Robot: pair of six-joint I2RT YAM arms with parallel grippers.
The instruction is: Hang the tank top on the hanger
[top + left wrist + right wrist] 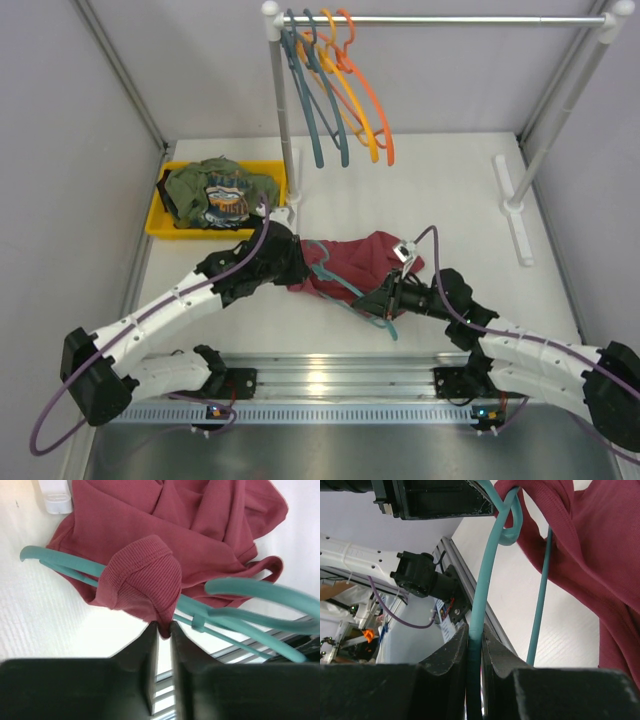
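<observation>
The maroon tank top lies bunched on the table between the two arms. The teal hanger lies partly under and through it, with its lower part sticking out toward the near edge. My left gripper is slightly open at a ribbed edge of the tank top, with a fold between its fingertips. The hanger runs across just beyond that fold. My right gripper is shut on a bar of the hanger, which rises from between its jaws up into the tank top.
A yellow bin at the back left holds an olive-green printed garment. A clothes rack at the back carries slate-blue, yellow and orange hangers. Its left post foot stands close to my left gripper, and its right foot is at the right.
</observation>
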